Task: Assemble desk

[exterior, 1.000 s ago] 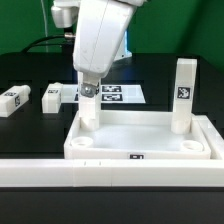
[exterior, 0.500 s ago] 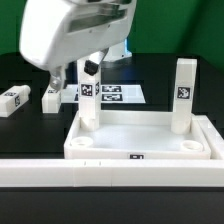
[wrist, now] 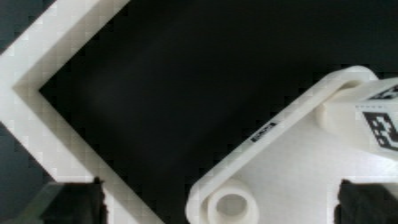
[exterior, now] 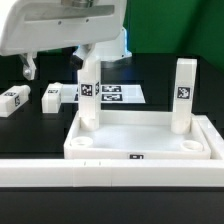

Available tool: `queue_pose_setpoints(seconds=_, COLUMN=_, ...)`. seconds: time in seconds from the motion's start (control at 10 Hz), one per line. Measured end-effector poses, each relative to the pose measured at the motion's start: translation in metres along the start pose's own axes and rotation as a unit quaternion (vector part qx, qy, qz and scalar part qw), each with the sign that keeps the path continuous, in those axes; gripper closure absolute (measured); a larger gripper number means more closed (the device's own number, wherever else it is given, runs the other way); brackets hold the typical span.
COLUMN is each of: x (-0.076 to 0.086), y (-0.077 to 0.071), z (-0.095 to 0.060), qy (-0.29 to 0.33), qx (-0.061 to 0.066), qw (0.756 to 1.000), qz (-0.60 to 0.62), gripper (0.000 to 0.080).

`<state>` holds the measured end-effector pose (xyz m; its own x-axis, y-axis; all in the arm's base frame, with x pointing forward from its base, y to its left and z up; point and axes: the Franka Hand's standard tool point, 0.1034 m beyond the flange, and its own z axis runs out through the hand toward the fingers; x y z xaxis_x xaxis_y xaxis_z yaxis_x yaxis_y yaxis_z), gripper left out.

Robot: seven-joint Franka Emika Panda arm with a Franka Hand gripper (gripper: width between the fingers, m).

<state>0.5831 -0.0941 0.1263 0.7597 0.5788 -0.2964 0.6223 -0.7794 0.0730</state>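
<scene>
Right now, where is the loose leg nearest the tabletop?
Exterior view's left: the loose leg lies flat between the outermost leg and the tabletop.

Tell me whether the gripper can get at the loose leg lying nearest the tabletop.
Probably yes. The gripper hangs open above the table, and that loose leg lies flat with nothing on it, apart from the other loose leg and the upright leg.

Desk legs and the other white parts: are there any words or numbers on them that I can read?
None: no words or numbers can be read.
The upright legs, the loose legs, the tabletop rim and the marker board carry only black-and-white square tags, too small to make out.
</scene>
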Motion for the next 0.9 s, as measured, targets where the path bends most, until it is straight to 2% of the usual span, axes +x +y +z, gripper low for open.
queue_pose_setpoints(seconds=0.1, x=0.000, y=0.000, z=0.000, qy=-0.001, qx=0.000, qw=1.000, qz=0.018, gripper=0.0150)
queue_pose_setpoints(seconds=0.2, x=-0.004, y=0.002, z=0.002, qy=-0.002, qx=0.006, qw=1.000, qz=-0.007, gripper=0.0150)
queue_pose_setpoints(seconds=0.3, x=-0.017, y=0.009, z=0.005, qy=-0.003, qx=0.019, qw=1.000, qz=-0.014, gripper=0.0150)
queue_pose_setpoints(seconds=0.6, x=-0.059, y=0.019, z=0.012, qy=-0.019, qx=0.044, qw=0.999, qz=0.012, gripper=0.0150)
queue_pose_setpoints(seconds=0.7, x=-0.069, y=0.019, z=0.016, qy=-0.024, qx=0.049, qw=0.998, qz=0.022, gripper=0.0150)
queue_pose_setpoints(seconds=0.8, x=-0.068, y=0.013, z=0.021, qy=-0.017, qx=0.044, qw=0.999, qz=0.024, gripper=0.0150)
queue_pose_setpoints(seconds=0.9, x=-0.067, y=0.011, z=0.021, qy=-0.018, qx=0.046, qw=0.999, qz=0.021, gripper=0.0150)
